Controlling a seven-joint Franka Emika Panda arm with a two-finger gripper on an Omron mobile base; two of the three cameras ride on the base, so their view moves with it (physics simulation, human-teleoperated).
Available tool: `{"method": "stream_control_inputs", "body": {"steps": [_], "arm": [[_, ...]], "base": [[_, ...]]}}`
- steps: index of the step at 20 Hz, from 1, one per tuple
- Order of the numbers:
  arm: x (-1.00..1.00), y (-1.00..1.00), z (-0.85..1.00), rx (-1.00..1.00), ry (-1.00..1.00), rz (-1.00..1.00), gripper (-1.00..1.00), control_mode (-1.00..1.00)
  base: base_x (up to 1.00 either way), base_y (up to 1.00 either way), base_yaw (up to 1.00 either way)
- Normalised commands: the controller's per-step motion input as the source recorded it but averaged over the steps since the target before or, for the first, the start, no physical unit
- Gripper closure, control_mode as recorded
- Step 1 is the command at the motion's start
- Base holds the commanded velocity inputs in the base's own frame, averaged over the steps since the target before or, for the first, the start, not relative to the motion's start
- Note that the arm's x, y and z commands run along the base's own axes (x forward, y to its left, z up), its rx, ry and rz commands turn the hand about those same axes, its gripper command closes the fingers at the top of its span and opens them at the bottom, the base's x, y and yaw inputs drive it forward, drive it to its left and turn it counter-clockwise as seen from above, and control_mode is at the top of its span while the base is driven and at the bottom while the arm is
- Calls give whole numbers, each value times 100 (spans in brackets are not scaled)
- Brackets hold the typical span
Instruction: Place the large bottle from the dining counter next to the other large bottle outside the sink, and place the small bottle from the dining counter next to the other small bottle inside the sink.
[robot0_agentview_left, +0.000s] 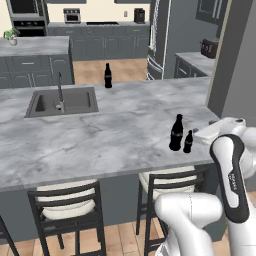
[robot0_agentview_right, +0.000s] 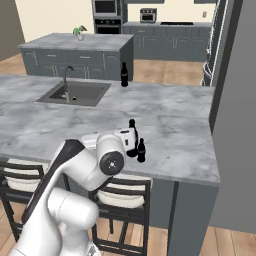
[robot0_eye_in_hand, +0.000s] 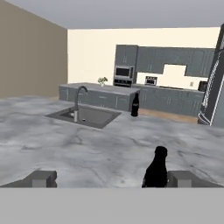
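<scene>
Marble dining counter (robot0_agentview_left: 100, 135) | arm folded low at near edge, gripper (robot0_eye_in_hand: 111, 178) level, fingers spread, empty | large bottle (robot0_agentview_left: 176, 133) and small bottle (robot0_agentview_left: 188, 142) just ahead | labels unreadable | second large bottle (robot0_agentview_left: 107, 76) beside sink (robot0_agentview_left: 62, 101)

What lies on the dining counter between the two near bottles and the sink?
Bare marble between the large bottle, small bottle and sink, seen in the left base view.

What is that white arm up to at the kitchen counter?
It is lining up its open claw on two dark bottles near the counter's edge: a large bottle and a small bottle beside it. It holds nothing yet. Another large bottle stands across the counter, beyond the sink.
</scene>
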Motion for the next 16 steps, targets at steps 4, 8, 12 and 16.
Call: {"method": "stream_control_inputs", "body": {"steps": [4,8,12,16], "arm": [[37,0,-11,0,7,0,-100,-100],[37,0,-6,0,4,0,-100,-100],[26,-7,-8,0,5,0,-100,-100],[19,-14,-10,0,5,0,-100,-100]], "base": [[0,0,0],[0,0,0],[0,0,0],[0,0,0]]}}
